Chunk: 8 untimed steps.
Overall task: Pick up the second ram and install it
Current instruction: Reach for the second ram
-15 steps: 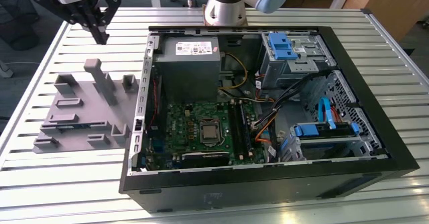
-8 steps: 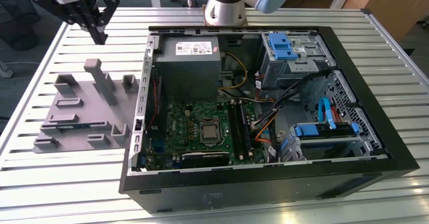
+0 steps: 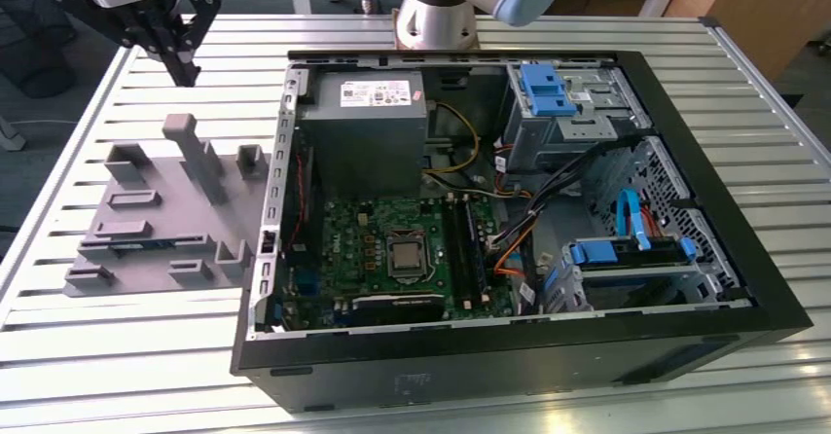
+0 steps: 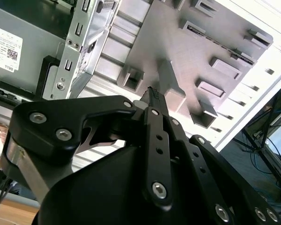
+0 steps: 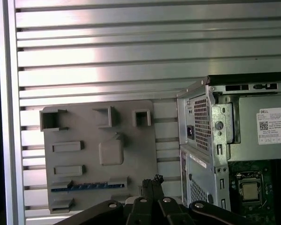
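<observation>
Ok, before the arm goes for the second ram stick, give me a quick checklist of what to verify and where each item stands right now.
1. Second ram seated in the gray holder: ok, on edge in a slot.
2. Gripper free of any load: ok, nothing between its fingers.
3. Gripper open for a grasp: not ok, shut.
4. Gripper down at the ram: not ok, it hangs above the table, apart from the ram.
5. Computer case open: ok, motherboard exposed.
6. Free memory slot ready: cannot tell.
</observation>
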Each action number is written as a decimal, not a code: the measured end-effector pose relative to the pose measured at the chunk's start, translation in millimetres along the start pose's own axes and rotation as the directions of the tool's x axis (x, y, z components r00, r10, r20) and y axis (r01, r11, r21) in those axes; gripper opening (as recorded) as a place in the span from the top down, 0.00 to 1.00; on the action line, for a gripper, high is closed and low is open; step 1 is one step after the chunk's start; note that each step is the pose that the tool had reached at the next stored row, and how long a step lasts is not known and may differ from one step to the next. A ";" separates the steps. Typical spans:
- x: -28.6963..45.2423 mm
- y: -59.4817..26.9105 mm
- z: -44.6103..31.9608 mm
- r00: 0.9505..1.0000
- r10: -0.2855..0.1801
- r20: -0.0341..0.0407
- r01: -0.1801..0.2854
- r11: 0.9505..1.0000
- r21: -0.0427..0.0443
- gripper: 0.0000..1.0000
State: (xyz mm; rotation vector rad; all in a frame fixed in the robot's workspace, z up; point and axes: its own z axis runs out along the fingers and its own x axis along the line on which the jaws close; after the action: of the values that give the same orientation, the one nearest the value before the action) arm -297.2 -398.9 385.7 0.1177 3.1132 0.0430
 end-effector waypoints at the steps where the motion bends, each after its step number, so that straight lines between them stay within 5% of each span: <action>1: 1.1 -0.1 -0.1 1.000 0.000 0.000 0.000 1.000 0.000 0.89; 8: 8.3 -0.6 -0.1 1.000 0.000 0.000 0.000 1.000 0.000 0.89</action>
State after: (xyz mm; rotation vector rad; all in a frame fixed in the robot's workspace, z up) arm -305.6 -398.9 385.7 0.1176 3.1132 0.0430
